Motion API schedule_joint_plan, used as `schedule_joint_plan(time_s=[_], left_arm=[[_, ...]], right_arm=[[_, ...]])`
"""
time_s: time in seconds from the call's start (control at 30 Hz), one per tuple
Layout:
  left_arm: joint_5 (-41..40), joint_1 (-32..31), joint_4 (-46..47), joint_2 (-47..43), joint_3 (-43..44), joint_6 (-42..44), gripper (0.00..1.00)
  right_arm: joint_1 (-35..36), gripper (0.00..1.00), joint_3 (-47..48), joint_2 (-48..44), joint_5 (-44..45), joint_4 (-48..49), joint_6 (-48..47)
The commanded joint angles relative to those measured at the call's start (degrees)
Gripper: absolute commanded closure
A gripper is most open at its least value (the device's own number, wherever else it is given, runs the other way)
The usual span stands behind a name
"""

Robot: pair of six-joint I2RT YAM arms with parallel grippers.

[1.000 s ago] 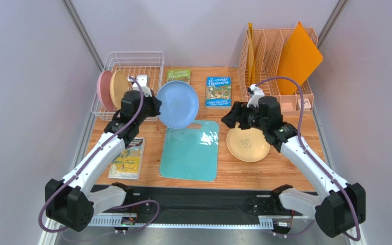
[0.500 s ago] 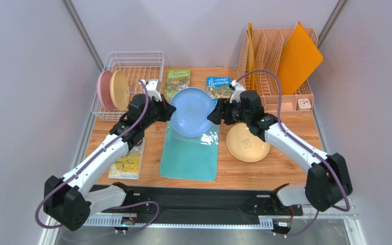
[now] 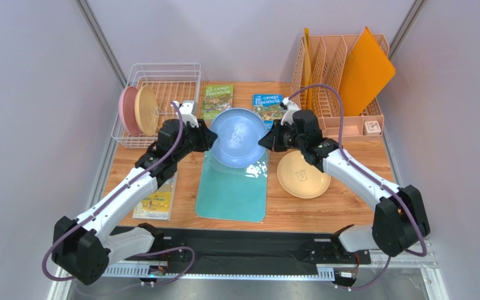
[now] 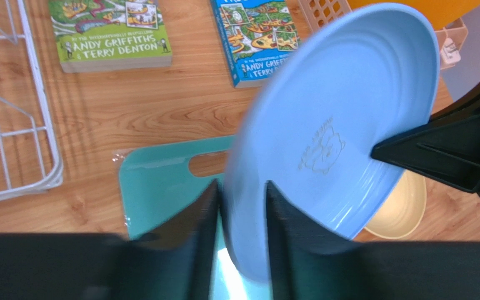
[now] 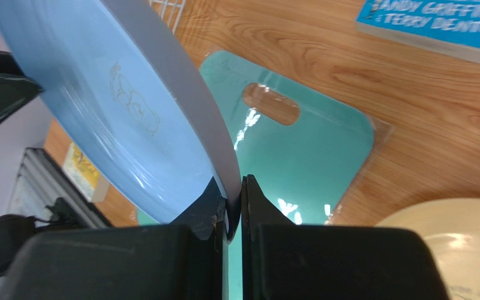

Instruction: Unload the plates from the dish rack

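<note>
The left gripper (image 4: 241, 187) is opening its two fingers at the lower rim of the blue plate (image 4: 336, 125), the edge running up between them so that one finger lies against the back and the other against the hollow face. The right gripper (image 5: 233, 187) is clamped on the opposite rim, its fingers drawn close with only the thin edge of the plate between them. From above, the blue plate (image 3: 239, 134) hangs tilted in the air between the two arms, its hollow face with the small central mark turned up toward the camera, the left gripper (image 3: 204, 139) at its left edge and the right gripper (image 3: 267, 139) at its right edge. Beneath it lies a teal cutting board (image 3: 233, 187) flat on the wooden table (image 3: 380, 150), its handle end under the plate. Just to the right of the board a loose tan-yellow plate (image 3: 303, 175) rests on the table, face up, partly under the right arm. At the far left corner the dish rack (image 3: 161, 75) holds the pink plate (image 3: 125, 110) and the racked tan-yellow plate (image 3: 147, 109), both standing on edge side by side at its left end. A green book (image 3: 217, 100) and a blue book (image 3: 267, 103) lie behind the held plate, and a peach organizer (image 3: 330, 69) with an orange board (image 3: 364, 69) stands at the far right.
</note>
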Motion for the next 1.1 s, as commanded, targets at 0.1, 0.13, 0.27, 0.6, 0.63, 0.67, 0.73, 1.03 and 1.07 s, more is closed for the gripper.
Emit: schedule_joint_plan(time_s=[0.1, 0.13, 0.27, 0.6, 0.63, 0.67, 0.73, 1.03, 1.07], left_arm=[[-11.00, -0.56, 0.52, -5.08, -0.43, 4.43, 0.29], [-12.77, -0.56, 0.43, -5.34, -0.70, 5.14, 0.23], [-21.47, -0.56, 1.39, -6.48, -1.84, 10.84, 0.15], [-30.28, -0.56, 2.54, -6.92, -1.40, 17.27, 0.10], [-29.93, -0.56, 2.45, -7.01, -1.32, 17.27, 0.09], [-29.58, -0.56, 2.36, -7.10, -1.23, 17.10, 0.09], [-29.14, -0.56, 2.27, -7.36, -1.40, 17.01, 0.09], [-28.61, -0.56, 1.75, -7.54, -1.49, 17.10, 0.06], [-28.61, -0.56, 1.75, -7.45, -1.58, 17.01, 0.05]], right_arm=[[-5.73, 1.00, -3.92, -10.78, 15.49, -11.05, -1.49], [-6.53, 1.00, -4.54, -11.84, 16.56, -12.91, -0.87], [-12.06, 1.00, -9.63, -19.21, 21.13, -20.30, 2.47], [-20.52, 1.00, -17.55, -30.13, 25.44, -28.66, 7.31], [-20.43, 1.00, -18.17, -30.31, 26.66, -30.06, 7.48], [-20.52, 1.00, -18.61, -30.48, 26.85, -30.59, 7.92], [-20.52, 1.00, -19.57, -30.92, 26.33, -31.56, 8.62], [-20.52, 0.92, -24.41, -31.54, 22.90, -28.93, 10.74], [-20.52, 0.87, -24.33, -31.54, 22.81, -28.93, 10.82]])
